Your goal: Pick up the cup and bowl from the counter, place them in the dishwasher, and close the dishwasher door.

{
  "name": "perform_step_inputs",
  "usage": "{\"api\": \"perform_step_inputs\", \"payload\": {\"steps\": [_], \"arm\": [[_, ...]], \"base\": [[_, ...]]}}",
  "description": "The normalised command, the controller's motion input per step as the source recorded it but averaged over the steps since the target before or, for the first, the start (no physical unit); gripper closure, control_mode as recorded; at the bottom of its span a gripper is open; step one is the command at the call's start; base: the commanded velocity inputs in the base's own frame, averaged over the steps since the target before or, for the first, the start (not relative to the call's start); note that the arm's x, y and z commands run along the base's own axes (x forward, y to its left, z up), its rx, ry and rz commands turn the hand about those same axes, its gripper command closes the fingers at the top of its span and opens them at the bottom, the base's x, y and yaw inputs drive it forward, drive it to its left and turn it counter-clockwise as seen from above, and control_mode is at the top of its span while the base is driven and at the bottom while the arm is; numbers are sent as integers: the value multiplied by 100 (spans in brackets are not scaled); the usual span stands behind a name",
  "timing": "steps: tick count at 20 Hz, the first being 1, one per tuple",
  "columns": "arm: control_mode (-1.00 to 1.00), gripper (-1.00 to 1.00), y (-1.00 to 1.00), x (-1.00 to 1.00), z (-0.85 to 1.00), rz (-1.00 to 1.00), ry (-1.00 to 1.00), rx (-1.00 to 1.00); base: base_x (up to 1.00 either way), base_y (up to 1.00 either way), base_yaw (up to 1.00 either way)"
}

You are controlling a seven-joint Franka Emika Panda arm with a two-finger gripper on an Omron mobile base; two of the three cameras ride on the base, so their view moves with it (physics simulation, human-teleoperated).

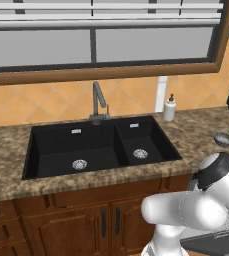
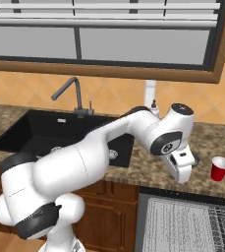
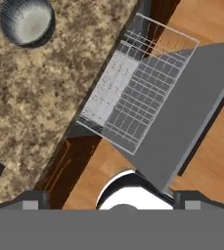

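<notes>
We saw the white arm's two-finger gripper (image 2: 184, 174) hanging over the front edge of the speckled brown-and-tan granite counter (image 2: 153, 170), pointing down, jaws spread wide with nothing between them. The small red tapered cup with a white rim (image 2: 220, 169) stood upright on the counter just to the right of the gripper, near but apart from it. The shallow round grey-blue bowl (image 1: 224, 139) sat further back on the counter, right of the black double sink (image 1: 98, 147); in the hand view the bowl (image 3: 26, 20) lay at the top left, well apart from the fingertips (image 3: 33, 199). The grey dishwasher door (image 3: 191, 117) lay folded down open, with the grey wire rack (image 3: 135, 83) pulled out over it, below the counter edge. A white soap dispenser bottle (image 1: 170, 108) stood by the wall.
</notes>
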Motion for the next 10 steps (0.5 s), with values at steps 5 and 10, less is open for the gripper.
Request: {"api": "perform_step_inputs", "payload": {"steps": [5,10], "arm": [[-100,-100,-99,8,-4,-28,-2,6],[-100,-100,-71,25,0,-13,-10,-6]], "base": [[0,0,0],[0,0,0]]}}
